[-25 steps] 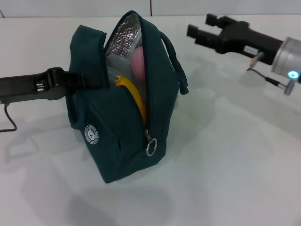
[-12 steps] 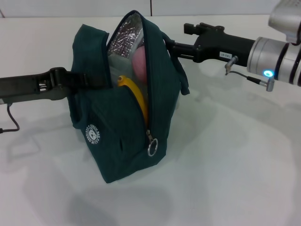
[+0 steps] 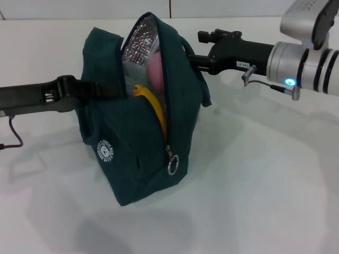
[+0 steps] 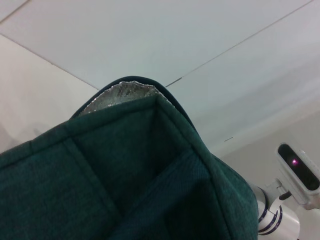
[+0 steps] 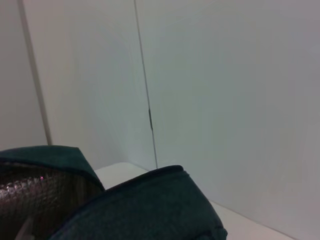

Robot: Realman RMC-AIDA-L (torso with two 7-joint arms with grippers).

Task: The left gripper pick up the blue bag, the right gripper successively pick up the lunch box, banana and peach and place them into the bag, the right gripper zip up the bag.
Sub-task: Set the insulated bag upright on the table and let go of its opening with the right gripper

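Head view: banana (image 3: 154, 108), peach (image 3: 154, 73) inside blue bag (image 3: 124, 159)

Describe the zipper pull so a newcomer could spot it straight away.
Start at the blue bag, the big teal shape standing mid-table, held from the left by the left gripper. Follow its open zip down the front edge, past the banana. The zipper pull hangs at the bottom: the only silver ring.
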